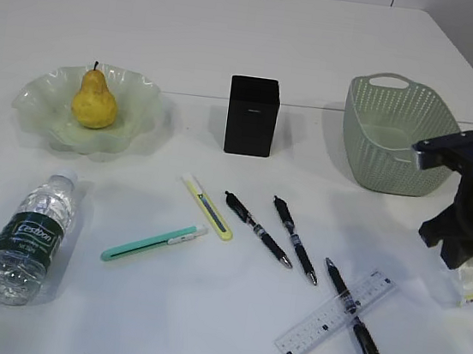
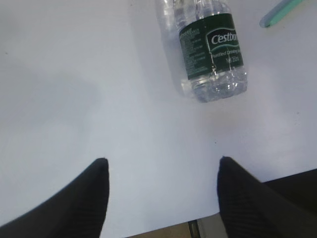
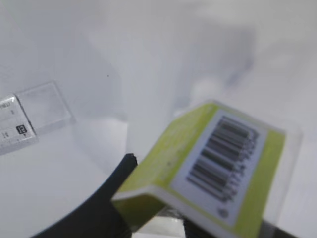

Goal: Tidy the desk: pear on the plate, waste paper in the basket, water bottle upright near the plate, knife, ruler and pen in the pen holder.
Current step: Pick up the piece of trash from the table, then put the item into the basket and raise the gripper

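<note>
Pinching the waste paper (image 3: 218,168) at the tabletop's (image 1: 261,50) right edge, apparently just lifted, is the right gripper (image 1: 461,248); the left gripper (image 2: 161,191) hangs spread near the lying water bottle (image 2: 208,49).

Left gripper (image 2: 161,171) at bottom of frame, two dark fingers (image 2: 84,198) spread wide apart, nothing between them, only bare white desk (image 2: 74,89). Water bottle (image 2: 208,47) lying on its side at top, right of centre, well apart from fingers; cap end cut off by top edge, base pointing toward camera. Dark green label with white "Cestbon" lettering faces up. Bottle clear. Green pen-like tip (image 2: 280,11) in top right corner, near bottle, not touching it. Dark strip beyond desk edge at bottom right.
</note>
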